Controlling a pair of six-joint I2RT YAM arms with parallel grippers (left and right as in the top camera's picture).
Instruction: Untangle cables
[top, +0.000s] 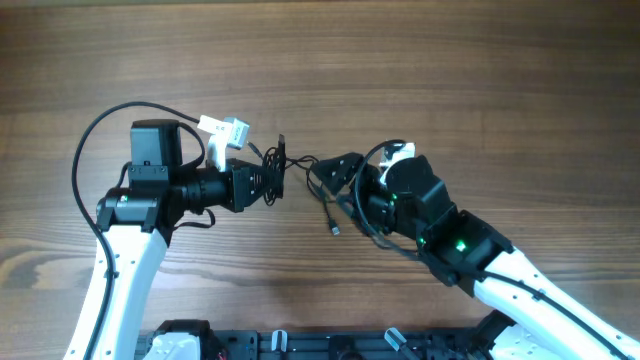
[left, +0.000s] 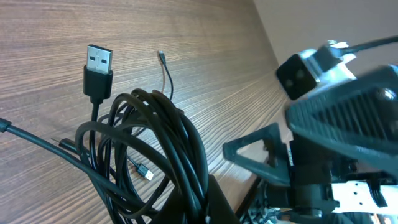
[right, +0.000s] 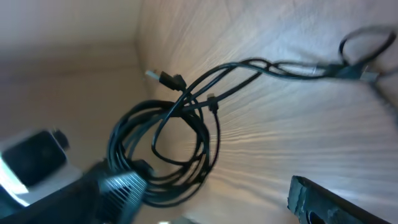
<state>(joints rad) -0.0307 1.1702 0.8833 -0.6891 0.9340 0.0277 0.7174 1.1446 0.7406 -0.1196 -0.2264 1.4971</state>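
A: L side, what's it got?
B: The left gripper (top: 272, 180) is clamped tight. Its fingers (left: 208, 199) are closed on a coiled bundle of thin black cables (left: 155, 137), pinching the loops at their lower end in the left wrist view.
A: Where's the bundle?
B: Mid-table, btwn the two arms, over the brown wood-grain table (top: 450, 80). The coil sits right at the left fingertips. It's lifted off the wood.
A: Loose ends?
B: A flat black-and-silver USB-A plug (left: 99, 62) sticks up out of the coil. A thinner cord w/ a tiny plug (left: 160, 56) lies on the wood behind it. In overhead, one strand (top: 327, 205) runs from the coil toward the right arm & ends in a small connector (top: 336, 231) on the table.
A: R side?
B: The right gripper (top: 336, 186) is spread wide, nothing held. It's just beside the coil, facing the left one. That strand passes close by its tips; touching or not, can't tell.
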